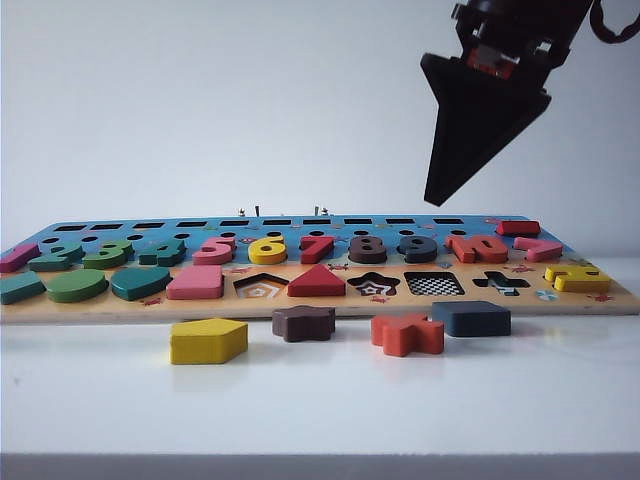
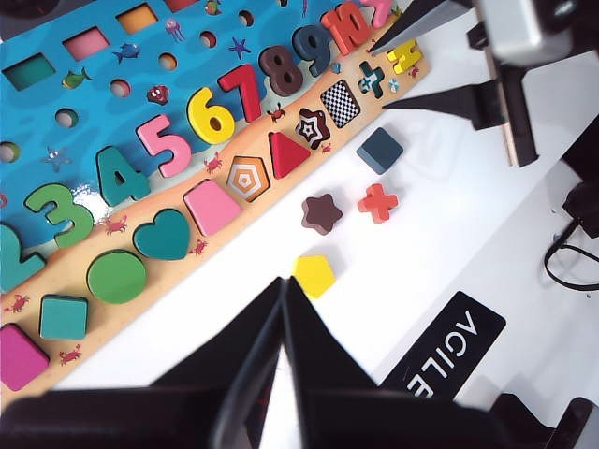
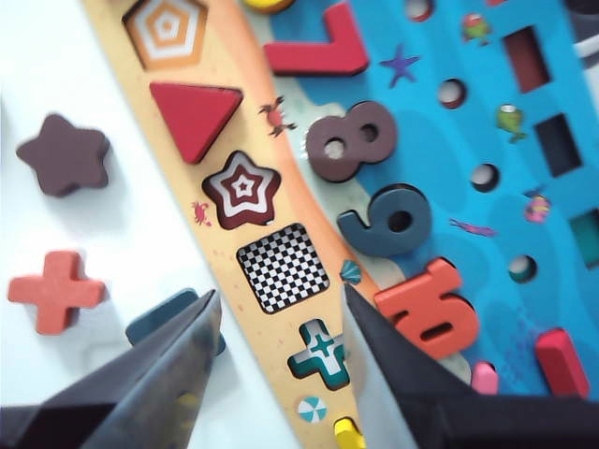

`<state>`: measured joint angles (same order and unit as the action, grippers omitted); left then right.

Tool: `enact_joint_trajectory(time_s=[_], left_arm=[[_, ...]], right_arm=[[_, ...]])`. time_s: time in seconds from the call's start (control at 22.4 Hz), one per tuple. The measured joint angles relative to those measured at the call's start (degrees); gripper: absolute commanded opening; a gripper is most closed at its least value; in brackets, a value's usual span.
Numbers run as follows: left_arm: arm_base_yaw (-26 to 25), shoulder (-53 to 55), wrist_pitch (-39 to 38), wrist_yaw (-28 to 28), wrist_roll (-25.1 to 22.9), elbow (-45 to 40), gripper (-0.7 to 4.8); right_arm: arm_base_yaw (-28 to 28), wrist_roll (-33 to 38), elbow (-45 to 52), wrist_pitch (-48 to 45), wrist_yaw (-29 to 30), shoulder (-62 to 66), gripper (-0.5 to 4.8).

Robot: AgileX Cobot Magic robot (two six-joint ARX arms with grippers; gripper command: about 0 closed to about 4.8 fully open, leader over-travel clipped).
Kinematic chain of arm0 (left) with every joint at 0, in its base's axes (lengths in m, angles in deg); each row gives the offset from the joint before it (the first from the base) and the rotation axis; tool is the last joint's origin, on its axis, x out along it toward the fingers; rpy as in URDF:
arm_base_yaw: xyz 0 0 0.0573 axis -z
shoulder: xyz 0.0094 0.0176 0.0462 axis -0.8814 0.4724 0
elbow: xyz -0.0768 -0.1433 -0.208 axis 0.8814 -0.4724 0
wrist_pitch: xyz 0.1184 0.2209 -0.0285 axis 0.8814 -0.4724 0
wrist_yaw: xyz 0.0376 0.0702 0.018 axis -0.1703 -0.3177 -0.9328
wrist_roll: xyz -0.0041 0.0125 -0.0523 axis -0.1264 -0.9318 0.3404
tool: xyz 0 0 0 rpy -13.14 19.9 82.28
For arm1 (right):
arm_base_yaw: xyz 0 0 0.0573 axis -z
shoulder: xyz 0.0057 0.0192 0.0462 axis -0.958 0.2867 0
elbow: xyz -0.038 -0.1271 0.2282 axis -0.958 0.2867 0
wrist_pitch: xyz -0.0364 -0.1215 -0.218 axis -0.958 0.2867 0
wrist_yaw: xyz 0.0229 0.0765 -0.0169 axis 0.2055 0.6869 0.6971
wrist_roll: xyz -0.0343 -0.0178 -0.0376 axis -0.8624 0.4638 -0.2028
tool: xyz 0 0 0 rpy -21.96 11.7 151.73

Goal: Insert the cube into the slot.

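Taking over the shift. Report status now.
Right gripper open, empty, above the board. Left gripper shut, clear. Cube loose on table, red cross alongside. Slot unobstructed.

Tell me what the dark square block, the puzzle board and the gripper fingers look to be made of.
The cube: probably painted wood, matte navy-grey, rounded corners, no visible grain.
The puzzle board: likely wood or plywood; its tan rim shows bare, under a glossy printed blue face.
The right gripper, open above the slot, and the shut left gripper: fingers look like matte black plastic, material uncertain.
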<state>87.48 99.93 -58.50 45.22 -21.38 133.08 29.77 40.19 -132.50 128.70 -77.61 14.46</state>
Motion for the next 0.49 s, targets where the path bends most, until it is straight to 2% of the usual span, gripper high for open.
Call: enact_joint_trajectory(time_s=[0.04, 0.18, 0.49], left_arm=[[0.00, 0.00, 0.00, 0.00, 0.00, 0.00, 0.17], [0.00, 0.00, 0.00, 0.00, -0.02, 0.00, 0.17], [0.00, 0.00, 0.00, 0.00, 0.00, 0.00, 0.17]], right_arm=[[0.00, 2.16, 0.00, 0.09, -0.02, -0.94, 2.25], [0.00, 14.97, 0.00, 0.48, 0.66, -8.07, 2.24], [0.04, 21.24, 0.48, -0.83, 0.92, -13.84, 2.24]])
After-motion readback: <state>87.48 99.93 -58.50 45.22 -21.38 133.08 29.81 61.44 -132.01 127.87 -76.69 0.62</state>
